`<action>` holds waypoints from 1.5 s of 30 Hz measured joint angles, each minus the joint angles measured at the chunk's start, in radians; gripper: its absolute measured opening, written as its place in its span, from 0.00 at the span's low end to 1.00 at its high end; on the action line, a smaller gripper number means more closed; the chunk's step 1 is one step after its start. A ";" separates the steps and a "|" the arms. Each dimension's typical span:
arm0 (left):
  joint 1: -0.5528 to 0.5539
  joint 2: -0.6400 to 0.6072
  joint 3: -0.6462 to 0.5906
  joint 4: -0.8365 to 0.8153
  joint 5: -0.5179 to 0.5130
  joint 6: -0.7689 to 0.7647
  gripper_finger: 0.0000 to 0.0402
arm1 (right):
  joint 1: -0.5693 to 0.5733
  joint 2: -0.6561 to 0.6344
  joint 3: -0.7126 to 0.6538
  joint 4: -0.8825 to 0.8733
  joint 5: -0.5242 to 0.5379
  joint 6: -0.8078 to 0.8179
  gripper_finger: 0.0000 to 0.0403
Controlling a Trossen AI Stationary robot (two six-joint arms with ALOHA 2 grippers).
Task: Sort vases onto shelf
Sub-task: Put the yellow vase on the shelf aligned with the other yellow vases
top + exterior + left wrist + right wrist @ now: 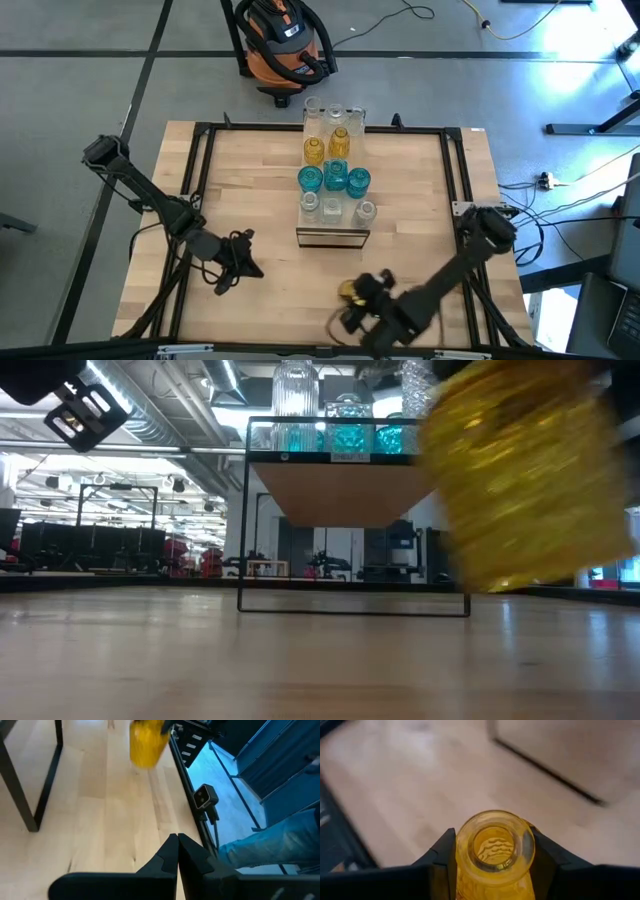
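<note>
The right gripper (495, 865) held an amber vase (495, 851) by its neck, near the table's (250, 190) front edge. The carry step looked under way; next it would need lifting to the shelf (333, 237). The left gripper (243, 262) waited, closed, empty.

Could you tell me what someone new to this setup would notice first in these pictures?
First, the yellow vase clamped between the jaws of the right gripper, near the table's front edge. Next, the shelf at the middle of the table, with yellow, teal and clear vases lined up on top by colour. The left gripper waits shut over the table's left side.
</note>
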 joint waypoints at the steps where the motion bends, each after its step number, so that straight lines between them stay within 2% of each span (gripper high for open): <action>1: 0.005 0.000 0.000 -0.001 0.000 0.008 0.00 | 0.021 -0.002 0.025 -0.095 0.016 0.072 0.35; 6: 0.043 0.000 0.000 -0.011 0.041 0.034 0.00 | 0.098 -0.002 0.092 -0.610 0.019 0.538 0.35; 7: 0.053 0.000 0.000 -0.012 0.050 0.033 0.00 | 0.098 -0.009 0.097 -0.670 0.002 0.558 0.35; 9: 0.073 0.000 0.000 -0.018 0.061 0.033 0.00 | 0.086 -0.050 0.090 -0.654 -0.011 0.533 0.35; 14: 0.121 0.000 0.000 -0.017 0.060 0.027 0.00 | 0.029 -0.193 0.019 -0.658 0.100 0.517 0.35; 21: 0.187 0.000 0.000 -0.014 0.056 -0.024 0.00 | -0.079 -0.474 -0.237 -0.668 0.123 0.471 0.35; 25: 0.201 0.000 0.000 -0.013 0.056 -0.027 0.00 | -0.130 -0.673 -0.396 -0.665 0.225 0.454 0.35; 29: 0.217 0.000 0.000 -0.014 0.041 -0.029 0.00 | -0.238 -0.865 -0.517 -0.667 0.302 0.318 0.35; 33: 0.236 0.000 0.000 -0.014 0.007 -0.034 0.00 | -0.375 -0.999 -0.580 -0.644 0.382 0.154 0.35; 37: 0.261 0.000 0.000 -0.014 -0.021 -0.051 0.00 | -0.479 -1.099 -0.616 -0.419 0.450 -0.148 0.35; 41: 0.295 0.000 0.000 -0.014 -0.028 -0.053 0.00 | -0.595 -1.140 -0.660 -0.103 0.386 -0.530 0.35; 45: 0.331 0.000 0.000 -0.014 -0.021 -0.053 0.00 | -0.715 -1.143 -0.729 0.153 0.273 -0.774 0.35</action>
